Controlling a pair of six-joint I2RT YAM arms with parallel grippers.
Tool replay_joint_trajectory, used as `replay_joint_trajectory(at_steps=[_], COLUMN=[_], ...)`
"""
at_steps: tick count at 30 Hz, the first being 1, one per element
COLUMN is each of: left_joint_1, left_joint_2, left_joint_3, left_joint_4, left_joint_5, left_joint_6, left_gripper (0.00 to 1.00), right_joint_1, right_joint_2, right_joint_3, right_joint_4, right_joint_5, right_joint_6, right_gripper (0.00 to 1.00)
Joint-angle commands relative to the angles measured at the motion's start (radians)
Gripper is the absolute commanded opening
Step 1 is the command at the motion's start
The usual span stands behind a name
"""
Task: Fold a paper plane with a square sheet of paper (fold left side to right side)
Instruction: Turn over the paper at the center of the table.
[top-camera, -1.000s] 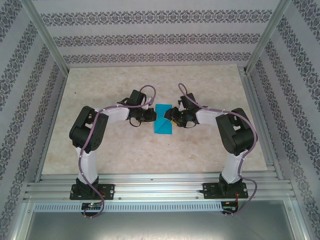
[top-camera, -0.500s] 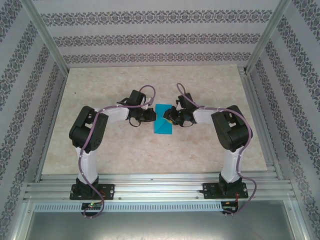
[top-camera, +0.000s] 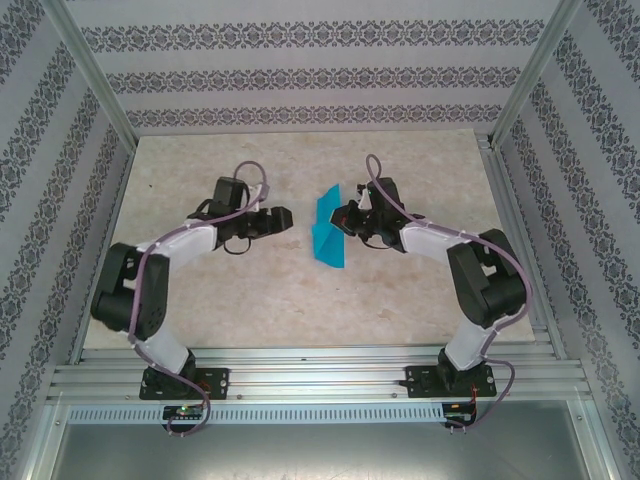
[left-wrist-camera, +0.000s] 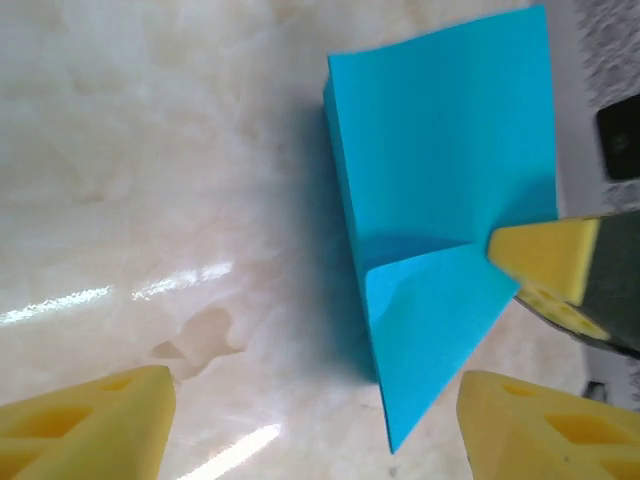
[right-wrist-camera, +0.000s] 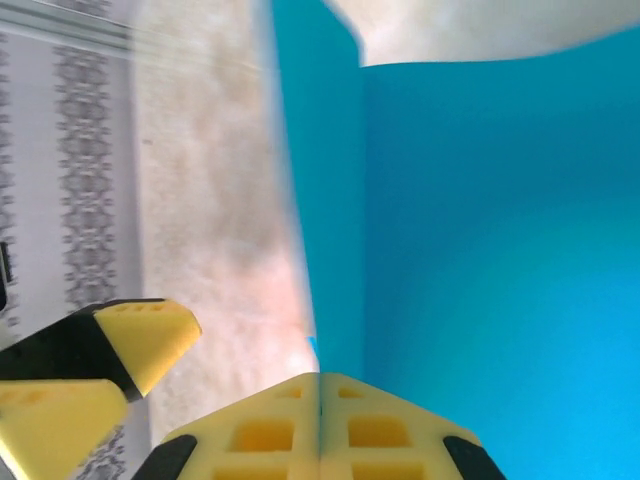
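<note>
The cyan-blue sheet of paper (top-camera: 328, 238) lies folded at the middle of the table, its right side raised off the surface. My right gripper (top-camera: 343, 220) is shut on that right edge. In the right wrist view its yellow pads (right-wrist-camera: 260, 435) meet on the paper (right-wrist-camera: 480, 250). My left gripper (top-camera: 282, 218) stands open a short way left of the sheet, touching nothing. In the left wrist view its open gripper (left-wrist-camera: 315, 430) faces the paper (left-wrist-camera: 440, 180), and a right fingertip (left-wrist-camera: 545, 255) pinches the far edge.
The marble-look tabletop (top-camera: 300, 300) stretches to patterned walls on three sides. Aluminium posts (top-camera: 95, 80) rise at the corners and rails (top-camera: 320, 378) run along the near edge by the arm bases.
My left gripper opened, let go of the paper and drew back to the left. My right gripper closed on the paper's right edge and raised it.
</note>
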Motion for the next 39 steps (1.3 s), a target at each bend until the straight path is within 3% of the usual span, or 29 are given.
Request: replay_joint_trajectory(at_steps=[1, 3, 7, 10, 16, 22, 26, 31, 39], left_joint_1=[0.009, 0.009, -0.003, -0.042, -0.140, -0.167, -0.175, -0.176, -0.181], left_joint_2=[-0.136, -0.187, -0.237, -0.249, -0.259, -0.249, -0.248, -0.261, -0.284], left_joint_3=[-0.064, -0.100, -0.183, -0.205, -0.182, -0.164, -0.167, -0.170, -0.177], left_joint_4=[0.179, 0.265, 0.513, 0.632, 0.644, 0.578, 0.609, 0.602, 0.496], left_joint_5=[0.107, 0.148, 0.223, 0.257, 0.254, 0.228, 0.227, 0.219, 0.192], left_joint_6=[-0.137, -0.219, -0.437, -0.521, -0.541, -0.515, -0.530, -0.523, -0.459], left_gripper=[0.92, 1.00, 1.00, 1.00, 1.00, 0.96, 0.79, 0.44, 0.03], right_joint_1=[-0.018, -0.024, -0.026, -0.019, 0.011, 0.033, 0.041, 0.041, 0.035], right_joint_2=[-0.126, -0.179, -0.249, -0.271, -0.293, -0.326, -0.332, -0.334, -0.345], right_joint_3=[-0.055, -0.089, -0.141, -0.146, -0.152, -0.163, -0.164, -0.175, -0.186], right_joint_4=[0.150, 0.228, 0.413, 0.468, 0.514, 0.525, 0.516, 0.507, 0.470], right_joint_5=[-0.033, -0.047, -0.081, -0.102, -0.122, -0.120, -0.123, -0.114, -0.101], right_joint_6=[-0.005, 0.027, 0.121, 0.162, 0.199, 0.214, 0.215, 0.212, 0.185], right_gripper=[0.00, 0.00, 0.00, 0.00, 0.00, 0.00, 0.00, 0.00, 0.07])
